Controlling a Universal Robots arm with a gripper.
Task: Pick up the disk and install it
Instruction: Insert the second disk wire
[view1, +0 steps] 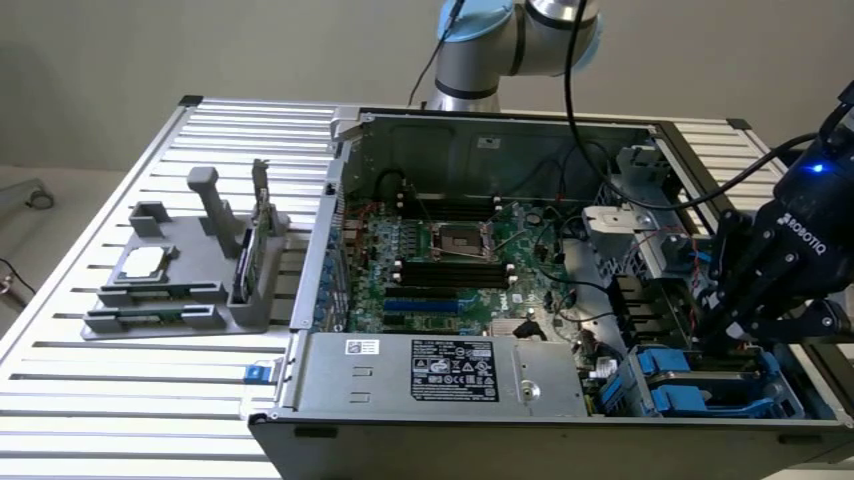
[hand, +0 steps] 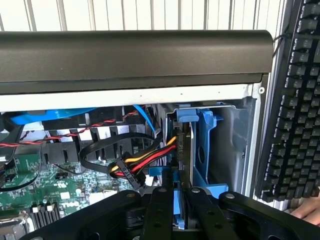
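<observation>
Far on the exterior view's left: slatted aluminium table (view1: 80, 400), bare pale wall (view1: 160, 50) behind. On the slats, a grey holder stand (view1: 174, 290) with a small silver chip (view1: 144, 262) on top and thin boards upright in its slots.

Centre: open PC case (view1: 534, 440) lying flat on the table, green motherboard (view1: 441, 270) inside, grey power supply (view1: 441, 370) with a label at the near edge. Above, at the back edge, the arm's blue-grey joint (view1: 514, 40).

Exterior view's right: blue drive bay (view1: 687, 385) in the case corner, black gripper (view1: 727, 335) low over it.

In wrist view: gripper (hand: 177, 200) clenched on the disk (hand: 181, 150), black fingers (hand: 159, 212) pressed on both sides of its blue carrier edge. Disk upright, edge-on, partly down in the bay, approx. between the blue bay wall and the red-yellow-black cables (hand: 145, 162). Outside the case wall, a black keyboard (hand: 295, 110) on the table.
</observation>
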